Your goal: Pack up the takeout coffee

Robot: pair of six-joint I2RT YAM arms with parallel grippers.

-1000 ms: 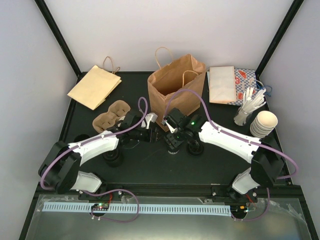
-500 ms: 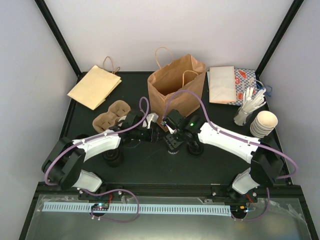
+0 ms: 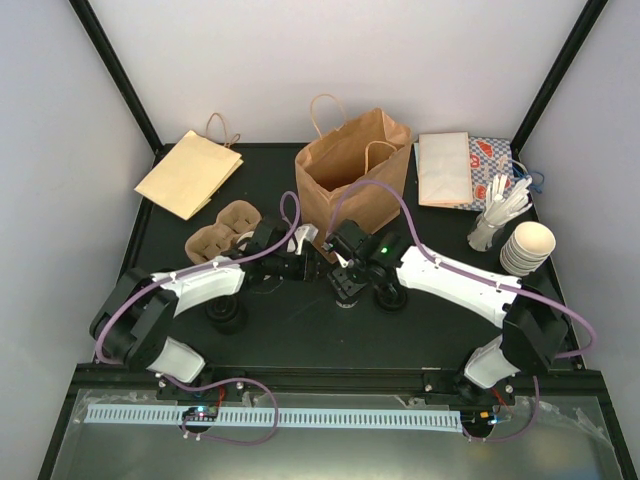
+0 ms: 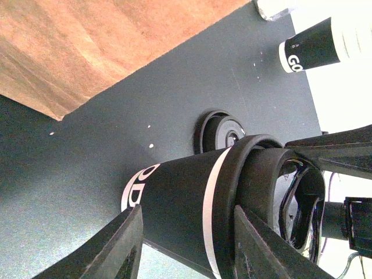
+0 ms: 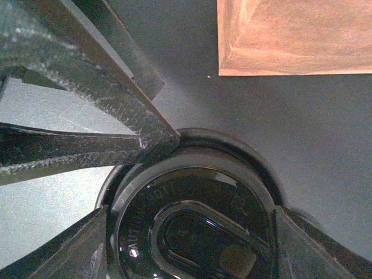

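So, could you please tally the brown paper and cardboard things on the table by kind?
Paper bags: 2, the standing bag and the flat bag
Cup carrier: 1
Total: 3

Has the cup (image 4: 174,203) between the fingers (image 4: 125,250) of the right gripper, directly under it. Has the bag (image 3: 350,170) just behind both, a lid just right of the right gripper, the carrier (image 3: 222,235) behind-left of the left gripper.
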